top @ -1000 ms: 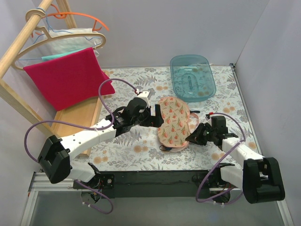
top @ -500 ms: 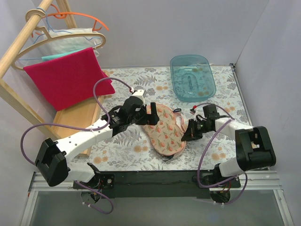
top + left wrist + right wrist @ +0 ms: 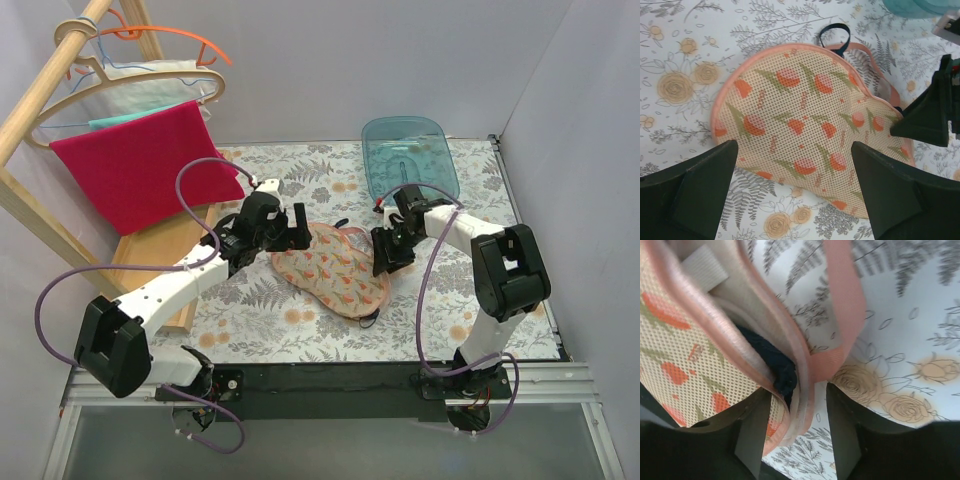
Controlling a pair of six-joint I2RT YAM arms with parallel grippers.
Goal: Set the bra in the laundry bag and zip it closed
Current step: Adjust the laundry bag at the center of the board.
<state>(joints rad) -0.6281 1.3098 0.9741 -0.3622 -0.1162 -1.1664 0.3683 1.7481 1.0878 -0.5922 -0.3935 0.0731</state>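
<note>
Lying flatter and further left than a second ago, the bag (image 3: 335, 270) holds the bra (image 3: 781, 371), with navy fabric showing at its unzipped rim. Right claw (image 3: 799, 396) is open around that rim; left claw (image 3: 795, 147) hangs spread above. Zipping remains.

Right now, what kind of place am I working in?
Probably a mock laundry corner in a lab booth: a wooden rack with a red towel, a teal tub, and a floral laundry bag on a patterned table, between plain white walls.
</note>
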